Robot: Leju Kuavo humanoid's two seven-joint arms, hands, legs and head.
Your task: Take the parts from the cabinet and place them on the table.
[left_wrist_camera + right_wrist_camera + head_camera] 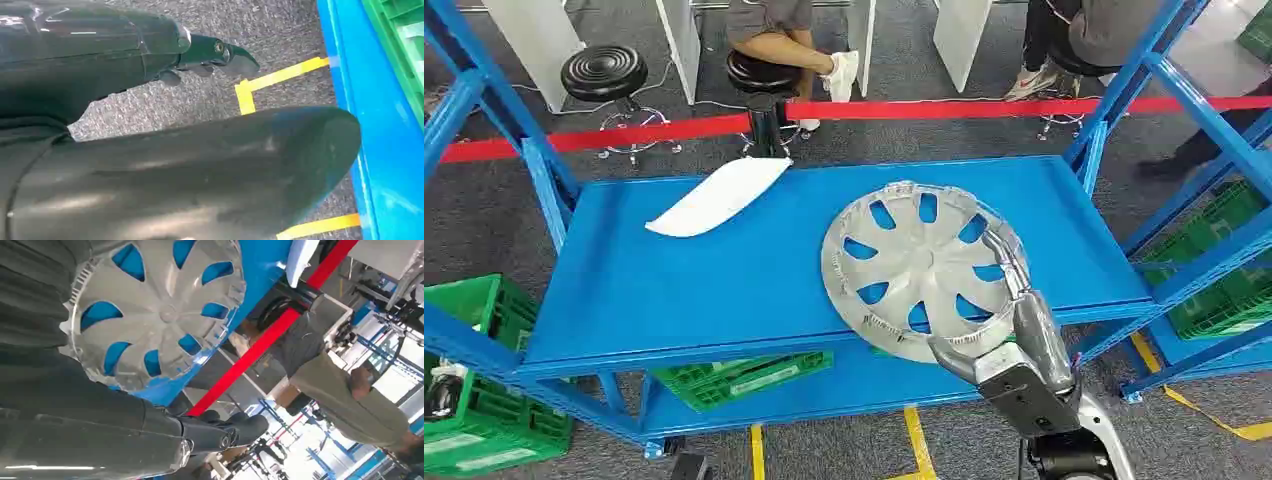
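The right hand reaches in from below at the front right of the blue shelf and grips the silver wheel cover at its right and lower rim. In the head view, fingers extend up along the right edge of the cover while the thumb lies under its lower edge. The wheel cover sits on the right half of the top shelf surface, its lower edge overhanging the front lip of the shelf. In the right wrist view the wheel cover shows its spokes and blue openings, with the hand beside its rim.

A white curved panel lies flat on the back left area of the same shelf, well apart from the wheel cover.

The left hand appears in the left wrist view over grey carpet with yellow floor tape; its fingers are stretched out and hold nothing.

Green crates stand on the floor and lower shelf. A red barrier belt runs behind the shelf, with black stools and seated people beyond it
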